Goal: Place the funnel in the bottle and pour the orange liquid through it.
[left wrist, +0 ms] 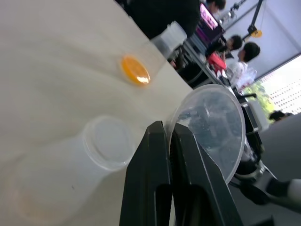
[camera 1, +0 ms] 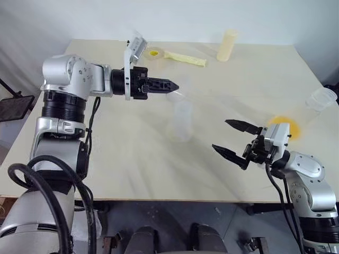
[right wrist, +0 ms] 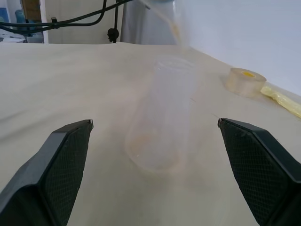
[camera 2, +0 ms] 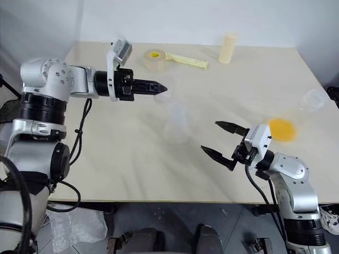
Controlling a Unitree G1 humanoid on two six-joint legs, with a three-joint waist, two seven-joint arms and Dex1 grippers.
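Clear funnel (left wrist: 214, 127) pinched in left tool (camera 1: 170, 85) above bottle (camera 1: 181, 120), right tool (camera 1: 229, 138) spread wide beside.

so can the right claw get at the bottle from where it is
Probably yes. The right claw is wide open and aimed at the bottle, which stands upright on bare table with nothing between them. The left claw, shut on the funnel, hovers above the neck, so a low grasp looks free.
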